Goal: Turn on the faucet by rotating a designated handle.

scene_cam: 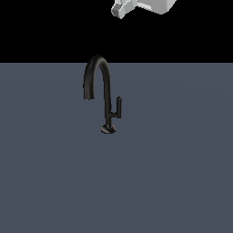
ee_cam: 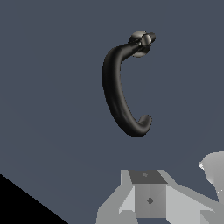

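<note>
Matte black, slim gooseneck faucet stands near the middle of a flat slate-grey worktop in the exterior view; tall arched spout curls over toward the exterior view's left, thin upright stem drops to a small round base disc. Short thin black L-shaped handle juts off the stem on the exterior view's right, slender rod pointing up, well below the top of the arch. White-grey gripper only partly in frame at the top edge, well above the faucet and apart from it; cannot tell whether its fingers are apart or together. Wrist view: looks down on the faucet, spout arc foreshortened into a C over the worktop. Handle not clearly separable here. Grey gripper body in the foreground, touching nothing; finger spacing not visible.
</note>
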`<act>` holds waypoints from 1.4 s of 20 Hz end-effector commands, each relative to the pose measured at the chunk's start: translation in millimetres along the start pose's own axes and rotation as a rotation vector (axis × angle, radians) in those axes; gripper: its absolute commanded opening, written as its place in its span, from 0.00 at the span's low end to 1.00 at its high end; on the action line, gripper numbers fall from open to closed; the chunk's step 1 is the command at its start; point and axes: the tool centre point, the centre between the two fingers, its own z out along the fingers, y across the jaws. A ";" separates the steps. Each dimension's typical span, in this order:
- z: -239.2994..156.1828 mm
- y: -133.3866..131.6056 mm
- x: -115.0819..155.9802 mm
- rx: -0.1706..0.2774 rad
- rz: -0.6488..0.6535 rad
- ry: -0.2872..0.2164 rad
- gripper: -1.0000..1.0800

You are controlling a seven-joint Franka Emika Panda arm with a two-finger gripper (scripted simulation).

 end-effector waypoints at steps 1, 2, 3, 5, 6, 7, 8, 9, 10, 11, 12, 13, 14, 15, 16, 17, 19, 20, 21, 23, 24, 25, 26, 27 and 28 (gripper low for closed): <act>3.6 -1.4 18.5 0.050 0.053 -0.041 0.00; 5.4 -1.7 25.9 0.070 0.074 -0.057 0.00; 7.3 -1.9 33.4 0.091 0.096 -0.074 0.00; 11.5 -1.8 48.6 0.132 0.141 -0.108 0.00; 13.8 -1.6 56.3 0.154 0.163 -0.126 0.00; 16.3 -1.3 64.1 0.175 0.186 -0.143 0.00; 19.0 -0.8 71.7 0.197 0.210 -0.161 0.00; 21.8 -0.2 79.4 0.219 0.233 -0.179 0.00; 24.8 0.5 87.0 0.241 0.256 -0.197 0.00; 27.9 1.3 94.5 0.263 0.279 -0.215 0.00; 31.3 2.2 102.0 0.285 0.303 -0.233 0.00; 34.8 3.2 109.5 0.307 0.327 -0.251 0.00; 38.4 4.3 116.9 0.329 0.350 -0.269 0.00; 42.3 5.5 124.2 0.352 0.374 -0.288 0.00; 46.4 6.8 131.4 0.374 0.398 -0.306 0.00; 50.6 8.2 138.6 0.397 0.422 -0.325 0.00; 59.7 11.2 152.6 0.443 0.471 -0.362 0.00; 64.5 12.8 159.5 0.465 0.496 -0.380 0.00; 69.6 14.4 166.2 0.488 0.520 -0.399 0.00; 80.2 17.9 179.4 0.534 0.570 -0.437 0.00; 85.9 19.6 185.7 0.557 0.595 -0.456 0.00; 91.6 21.4 191.8 0.580 0.619 -0.474 0.00; 97.2 23.0 197.4 0.602 0.643 -0.492 0.00; 102.7 24.6 202.6 0.622 0.665 -0.509 0.00; 107.9 26.0 207.3 0.641 0.685 -0.524 0.00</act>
